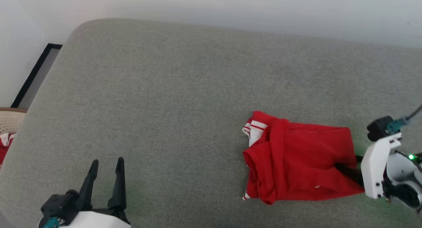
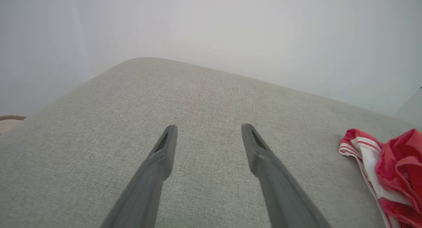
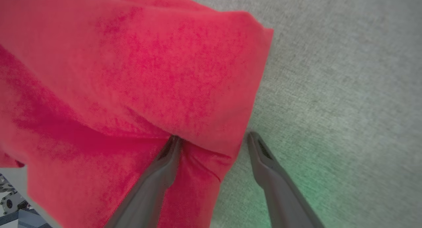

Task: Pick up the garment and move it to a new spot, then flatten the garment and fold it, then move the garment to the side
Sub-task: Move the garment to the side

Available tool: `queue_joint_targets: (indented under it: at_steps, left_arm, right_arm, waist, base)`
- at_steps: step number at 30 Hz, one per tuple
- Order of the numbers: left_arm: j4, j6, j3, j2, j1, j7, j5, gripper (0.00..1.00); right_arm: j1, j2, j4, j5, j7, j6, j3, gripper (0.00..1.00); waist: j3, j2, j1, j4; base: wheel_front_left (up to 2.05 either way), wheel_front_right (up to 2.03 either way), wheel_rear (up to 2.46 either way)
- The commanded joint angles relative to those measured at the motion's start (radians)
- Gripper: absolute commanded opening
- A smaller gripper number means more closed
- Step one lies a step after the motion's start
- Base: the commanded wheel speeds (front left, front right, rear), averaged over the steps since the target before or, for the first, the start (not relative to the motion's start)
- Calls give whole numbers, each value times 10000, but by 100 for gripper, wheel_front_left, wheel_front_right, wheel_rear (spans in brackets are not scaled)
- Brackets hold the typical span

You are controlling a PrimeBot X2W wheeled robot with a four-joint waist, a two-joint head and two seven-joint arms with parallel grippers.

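Grey woven upholstery covers the table top I'm working over. It has a rounded corner at 11 o'clock and a pale blank wall [image 1: 230, 7] behind it at 12. A black-edged panel [image 1: 34, 74] sits beyond the table's edge at 10 o'clock. At 9 o'clock, cut by the frame edge, is a tan woven basket [image 1: 9, 120]. Red-and-white cloth [image 1: 4, 145] looks to be in it, but I can't see enough to be sure.

The garment [image 1: 296, 162] lies bunched on the table at 4 o'clock in my head view. Its red body is on top, and a white sleeve with striped trim pokes out on its 9 o'clock side. My right gripper [image 3: 213, 137] comes in from 3 o'clock, low at the garment's hem. Its fingers are spread, one tip tucked into a red fold, the other on bare table just beside the hem edge, nothing pinched. There's a green glow on the table near it. My left gripper [image 1: 107, 160] sits at 7 o'clock, well apart from the garment, fingers spread over bare table. Contact with the table: none.
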State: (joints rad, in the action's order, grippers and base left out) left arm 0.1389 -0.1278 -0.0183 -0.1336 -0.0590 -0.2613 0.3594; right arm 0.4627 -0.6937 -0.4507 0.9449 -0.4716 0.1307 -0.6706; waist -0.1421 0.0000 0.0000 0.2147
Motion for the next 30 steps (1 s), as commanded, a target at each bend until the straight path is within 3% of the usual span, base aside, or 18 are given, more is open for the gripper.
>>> queue_joint_targets:
  at_steps: [1, 7, 8, 9, 18, 30]
  left_arm:
    - [32, -31, -41, 11, 191, -51, 14, 100]
    - [126, -31, -193, 110, 471, -51, 86, 100]
    - [139, -31, -212, 136, 544, -51, 99, 100]
    - [154, -31, -214, 152, 610, -51, 94, 100]
    - [90, -31, -247, 194, 1236, -52, 88, 100]
    - [-101, -32, -895, -138, 2347, -51, -110, 100]
  right_arm:
    - [266, 184, -327, 166, -478, 0, -223, 100]
    - [674, 733, -1108, 624, -1619, 0, -867, 100]
    - [750, 772, -1125, 680, -1762, 0, -998, 40]
    - [813, 772, -1121, 758, -1874, 0, -1113, 0]
    - [1841, -137, -497, 1085, -1246, -27, -873, 0]
    - [2545, -1568, -47, 953, -594, -10, -436, 0]
  waist:
    - [-149, 0, 0, 96]
    - [-355, 0, 0, 225]
    - [-399, 0, 0, 243]
    - [-447, 0, 0, 251]
    - [-894, 0, 0, -154]
    - [-1312, 0, 0, -1522]
  base:
    - [0, 0, 0]
    - [0, 0, 0]
    - [0, 0, 0]
    - [0, 0, 0]
    - [0, 0, 0]
    - [0, 0, 0]
